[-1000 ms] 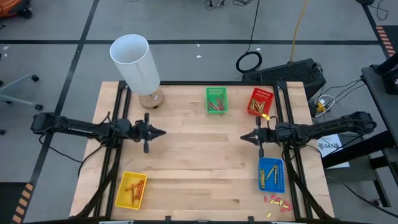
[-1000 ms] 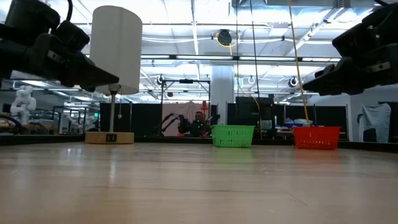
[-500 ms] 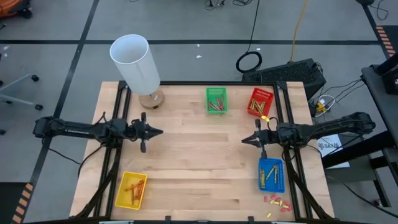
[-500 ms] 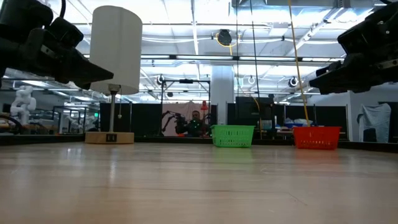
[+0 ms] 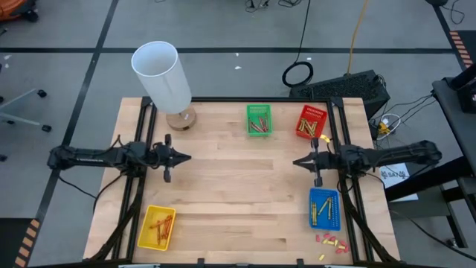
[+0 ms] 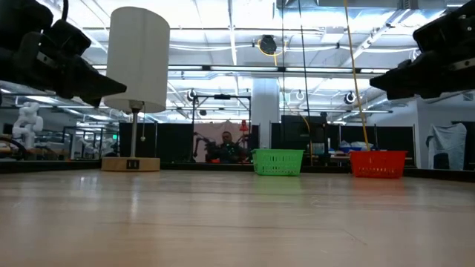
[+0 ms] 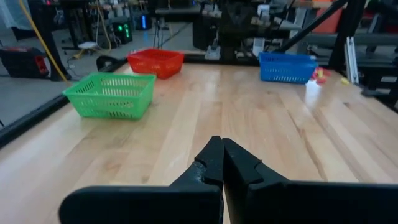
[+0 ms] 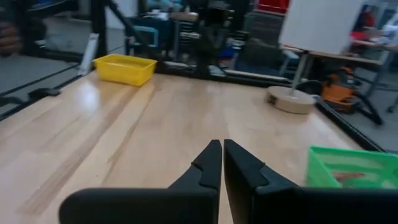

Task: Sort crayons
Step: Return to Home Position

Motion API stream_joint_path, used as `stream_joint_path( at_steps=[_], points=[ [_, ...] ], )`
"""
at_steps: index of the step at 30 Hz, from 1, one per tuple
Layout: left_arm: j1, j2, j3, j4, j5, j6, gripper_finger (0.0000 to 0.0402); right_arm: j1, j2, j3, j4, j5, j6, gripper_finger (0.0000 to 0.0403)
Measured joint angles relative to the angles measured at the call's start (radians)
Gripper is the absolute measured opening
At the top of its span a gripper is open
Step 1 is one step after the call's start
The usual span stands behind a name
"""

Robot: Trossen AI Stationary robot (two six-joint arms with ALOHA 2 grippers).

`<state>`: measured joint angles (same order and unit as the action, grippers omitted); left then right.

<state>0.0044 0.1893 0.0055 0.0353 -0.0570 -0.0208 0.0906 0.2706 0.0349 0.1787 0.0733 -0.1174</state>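
Note:
The crayons lie in four small baskets: a green one point(image 5: 259, 119) and a red one point(image 5: 311, 121) at the far edge, a blue one point(image 5: 323, 208) at the near right, a yellow one point(image 5: 157, 226) at the near left. My left gripper point(image 5: 189, 157) hangs shut and empty above the table's left half. My right gripper point(image 5: 295, 161) hangs shut and empty above the right half. Both point toward the table's middle. The shut fingers show in the left wrist view point(image 7: 222, 152) and the right wrist view point(image 8: 222, 152).
A white lamp point(image 5: 163, 78) on a round wooden base stands at the far left corner. Small red and yellow stubby bits point(image 5: 331, 242) lie at the near right corner. A person point(image 6: 226, 148) sits in the room beyond the far edge.
Both grippers have drawn back from the table's middle: my left gripper toward the left edge, my right gripper toward the right edge. Both stay shut and empty.

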Motion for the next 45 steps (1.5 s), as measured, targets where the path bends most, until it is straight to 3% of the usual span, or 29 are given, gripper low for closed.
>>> stream_joint_path(
  at_steps=[12,26,32,45],
  points=[
    [0.0,-0.061,0.0,-0.01,0.0,0.004,0.0,0.0,-0.271,0.0,-0.176,0.028,0.001,0.0004],
    [0.0,-0.083,-0.001,-0.011,0.001,0.033,0.0,0.0,-0.268,0.002,-0.192,0.026,-0.026,0.0004],
    [0.001,-0.089,-0.001,-0.014,0.096,0.038,0.0,0.0,-0.267,0.002,-0.196,0.026,-0.05,0.0004],
    [-0.014,-0.107,-0.001,-0.018,0.119,0.028,0.0,0.0,-0.267,0.002,-0.195,0.027,-0.023,0.0004]
  ],
)
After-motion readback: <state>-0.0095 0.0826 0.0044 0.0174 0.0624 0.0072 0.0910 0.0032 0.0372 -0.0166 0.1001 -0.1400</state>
